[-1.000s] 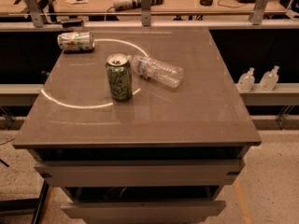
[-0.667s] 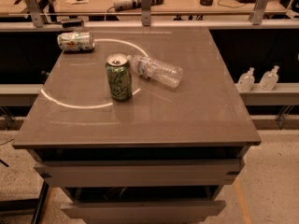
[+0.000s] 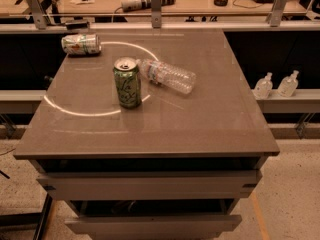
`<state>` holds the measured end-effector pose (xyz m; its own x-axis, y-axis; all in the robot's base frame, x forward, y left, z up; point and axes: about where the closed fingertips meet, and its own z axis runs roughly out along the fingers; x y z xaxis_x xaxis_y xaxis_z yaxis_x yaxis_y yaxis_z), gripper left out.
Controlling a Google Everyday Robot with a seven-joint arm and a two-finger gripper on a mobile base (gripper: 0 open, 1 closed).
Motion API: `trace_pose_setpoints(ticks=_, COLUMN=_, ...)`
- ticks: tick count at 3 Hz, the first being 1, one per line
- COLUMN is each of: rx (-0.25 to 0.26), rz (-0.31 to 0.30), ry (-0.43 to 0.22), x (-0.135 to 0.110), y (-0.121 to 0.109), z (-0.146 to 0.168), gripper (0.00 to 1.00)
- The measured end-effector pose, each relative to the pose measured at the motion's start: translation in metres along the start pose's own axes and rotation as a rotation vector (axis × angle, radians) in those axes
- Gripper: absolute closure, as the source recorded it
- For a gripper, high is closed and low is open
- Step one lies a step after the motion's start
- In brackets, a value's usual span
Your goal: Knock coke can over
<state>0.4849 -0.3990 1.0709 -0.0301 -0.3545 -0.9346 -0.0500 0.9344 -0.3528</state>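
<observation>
Cans, two of them, stand out on the grey-brown surface. A green can is upright left of the middle, its opened top facing up. A pale can with reddish and green marks lies on its side at the far left corner, close to the edge. Neither label can be read, so I cannot tell for certain which one is the coke can.

A clear plastic bottle lies on its side just right of the green can, its cap end pointing at the can, near it but seemingly not touching. A bright ring of light curves across the surface, and the green can stands on its near right arc.

The robot's hand is outside the camera view, so I cannot tell how far open it is or whether it has hold of anything.

To the right, on a lower ledge, two small pump bottles stand side by side.
</observation>
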Motion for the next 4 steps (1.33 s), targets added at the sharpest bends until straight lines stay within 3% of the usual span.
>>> trace_pose_setpoints(ticks=1, rx=0.090, rz=0.057, ry=-0.002, x=0.005, y=-0.013, z=-0.001, gripper=0.00)
trace_pose_setpoints(ticks=2, rx=0.131, rz=0.113, ry=0.029, x=0.023, y=-0.013, z=-0.004, gripper=0.00)
trace_pose_setpoints(ticks=3, rx=0.098, rz=0.165, ry=0.084, x=0.045, y=0.011, z=-0.003, gripper=0.00)
trace_pose_setpoints(ticks=4, rx=0.010, rz=0.198, ry=0.179, x=0.081, y=0.042, z=0.000, gripper=0.00)
